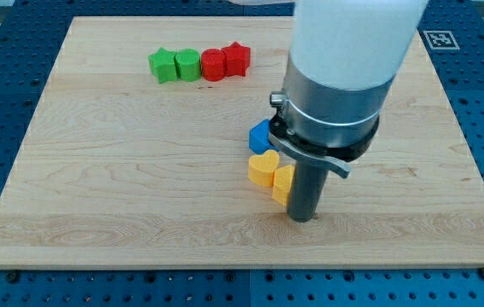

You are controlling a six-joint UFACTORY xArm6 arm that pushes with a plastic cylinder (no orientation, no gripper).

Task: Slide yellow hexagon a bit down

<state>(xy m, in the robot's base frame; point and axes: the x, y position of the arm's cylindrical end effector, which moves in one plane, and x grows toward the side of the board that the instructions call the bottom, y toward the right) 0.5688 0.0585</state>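
Observation:
The yellow hexagon (pixel 282 184) lies near the board's middle, partly hidden behind my rod. A yellow heart (pixel 263 170) touches it on its left. A blue block (pixel 261 136) sits just above the heart, its shape partly hidden by the arm. My tip (pixel 303 218) rests on the board right next to the hexagon, at its lower right side. The arm's wide grey and white body covers the area above the rod.
Near the view's top left a row of blocks stands in a line: a green star (pixel 164 65), a green rounded block (pixel 188 65), a red rounded block (pixel 214 65) and a red star (pixel 237 59). The wooden board (pixel 97 188) lies on a blue perforated table.

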